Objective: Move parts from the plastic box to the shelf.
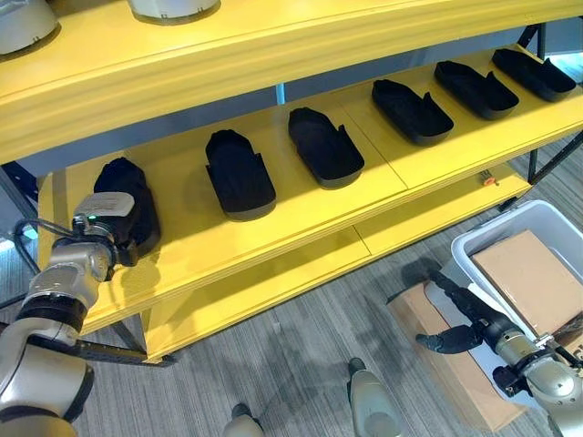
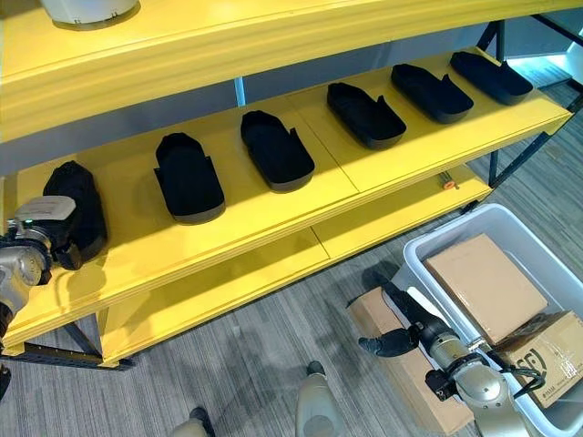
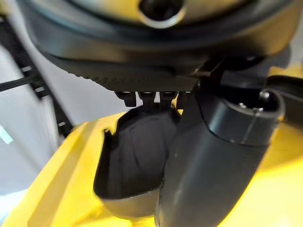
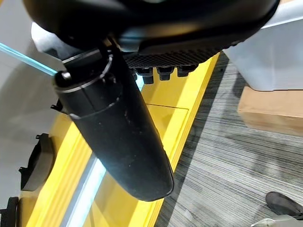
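Observation:
Several black moulded parts lie in a row on the yellow shelf (image 1: 301, 218), among them one (image 1: 239, 173) and another (image 1: 325, 146). At the row's far left my left hand (image 1: 127, 228) is open at the near end of one more black part (image 1: 121, 177), which rests on the shelf; the left wrist view shows its hollow (image 3: 132, 156) with my thumb (image 3: 213, 165) against the rim. The pale plastic box (image 1: 474, 241) stands on the floor at the right. Beside it my right hand (image 1: 465, 323) hovers open and holds nothing.
A brown cardboard box (image 1: 528, 278) lies inside the plastic box. Another cardboard box (image 1: 428, 337) sits on the floor under my right hand. White objects (image 1: 23, 23) stand on the upper shelf. A small orange item (image 1: 489, 180) lies on the lower ledge.

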Robot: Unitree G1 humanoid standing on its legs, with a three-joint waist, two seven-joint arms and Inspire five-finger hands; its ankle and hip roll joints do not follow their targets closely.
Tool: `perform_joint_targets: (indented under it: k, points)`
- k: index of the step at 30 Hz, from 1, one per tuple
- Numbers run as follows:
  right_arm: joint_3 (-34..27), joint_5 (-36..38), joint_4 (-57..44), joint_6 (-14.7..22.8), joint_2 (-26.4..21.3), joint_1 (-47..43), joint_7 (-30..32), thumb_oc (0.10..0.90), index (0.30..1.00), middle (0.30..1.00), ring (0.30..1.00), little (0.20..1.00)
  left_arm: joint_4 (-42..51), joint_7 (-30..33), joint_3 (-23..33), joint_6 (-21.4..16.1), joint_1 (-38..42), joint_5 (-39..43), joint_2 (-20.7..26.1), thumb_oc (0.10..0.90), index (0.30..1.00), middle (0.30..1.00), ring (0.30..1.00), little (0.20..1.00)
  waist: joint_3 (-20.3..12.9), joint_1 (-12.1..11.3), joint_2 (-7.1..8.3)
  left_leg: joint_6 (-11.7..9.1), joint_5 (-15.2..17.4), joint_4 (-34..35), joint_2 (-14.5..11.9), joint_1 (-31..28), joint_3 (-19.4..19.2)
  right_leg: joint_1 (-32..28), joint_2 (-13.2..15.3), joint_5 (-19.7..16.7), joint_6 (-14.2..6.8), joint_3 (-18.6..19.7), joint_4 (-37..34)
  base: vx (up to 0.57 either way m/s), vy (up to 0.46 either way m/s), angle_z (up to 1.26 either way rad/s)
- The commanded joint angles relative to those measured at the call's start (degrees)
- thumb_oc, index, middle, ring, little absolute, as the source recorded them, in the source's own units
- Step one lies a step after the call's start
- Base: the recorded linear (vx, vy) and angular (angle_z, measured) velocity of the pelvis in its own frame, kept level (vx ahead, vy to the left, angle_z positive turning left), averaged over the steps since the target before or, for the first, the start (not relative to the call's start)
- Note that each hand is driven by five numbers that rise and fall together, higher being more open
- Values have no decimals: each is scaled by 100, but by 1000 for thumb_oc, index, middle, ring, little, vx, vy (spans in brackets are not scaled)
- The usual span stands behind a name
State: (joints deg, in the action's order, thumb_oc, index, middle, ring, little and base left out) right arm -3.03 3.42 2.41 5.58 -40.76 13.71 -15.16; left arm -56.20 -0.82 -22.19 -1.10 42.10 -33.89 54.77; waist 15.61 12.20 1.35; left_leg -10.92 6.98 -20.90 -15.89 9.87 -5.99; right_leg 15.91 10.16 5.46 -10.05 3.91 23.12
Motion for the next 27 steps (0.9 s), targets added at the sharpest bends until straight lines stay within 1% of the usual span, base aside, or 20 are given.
perform_joint_targets:
  k: [1, 6, 10, 17, 21, 27]
  points:
    - [-427, 167, -471, 246, -21, -75, 26, 900, 1000, 1000, 1000, 1000, 125, 175, 214, 217, 518, 146, 553, 900, 1000, 1000, 1000, 1000, -616, -70, 181, 143, -26, -496, -211, 528, 84, -524, 368, 16, -116, -117, -418, 0, 0, 0]
    - [-441, 187, -460, 255, -25, -82, 8, 900, 1000, 1000, 1000, 1000, 244, 199, 121, 199, 555, 9, 640, 900, 1000, 1000, 1000, 1000, -608, -71, 178, 146, -25, -504, -215, 519, 87, -518, 363, 15, -121, -104, -405, 0, 0, 0]
    - [-447, 182, -494, 266, -81, -87, -16, 900, 1000, 1000, 1000, 1000, 271, 226, -90, 137, 651, -261, 747, 900, 1000, 1000, 1000, 1000, -580, -59, 169, 143, -24, -534, -220, 532, 85, -508, 363, 21, -134, -100, -382, 0, 0, 0]
    - [-411, 207, -523, 298, -115, -86, 1, 900, 1000, 1000, 1000, 1000, 229, 245, -334, 65, 761, -347, 646, 900, 1000, 1000, 1000, 1000, -575, -46, 174, 150, -29, -548, -218, 540, 74, -493, 373, 11, -136, -91, -369, 0, 0, 0]
    - [-423, 195, -524, 292, -117, -83, 3, 900, 1000, 1000, 1000, 1000, 189, 248, -308, 75, 789, -262, 538, 900, 1000, 1000, 1000, 1000, -571, -41, 187, 151, -35, -539, -217, 547, 61, -469, 373, -2, -133, -78, -373, 0, 0, 0]
    - [-413, 184, -502, 263, -74, -52, 18, 900, 1000, 1000, 1000, 1000, 131, 270, -57, 188, 779, 139, 349, 900, 1000, 1000, 1000, 1000, -584, -32, 195, 153, -36, -549, -225, 596, 60, -396, 363, -8, -124, -40, -354, 0, 0, 0]
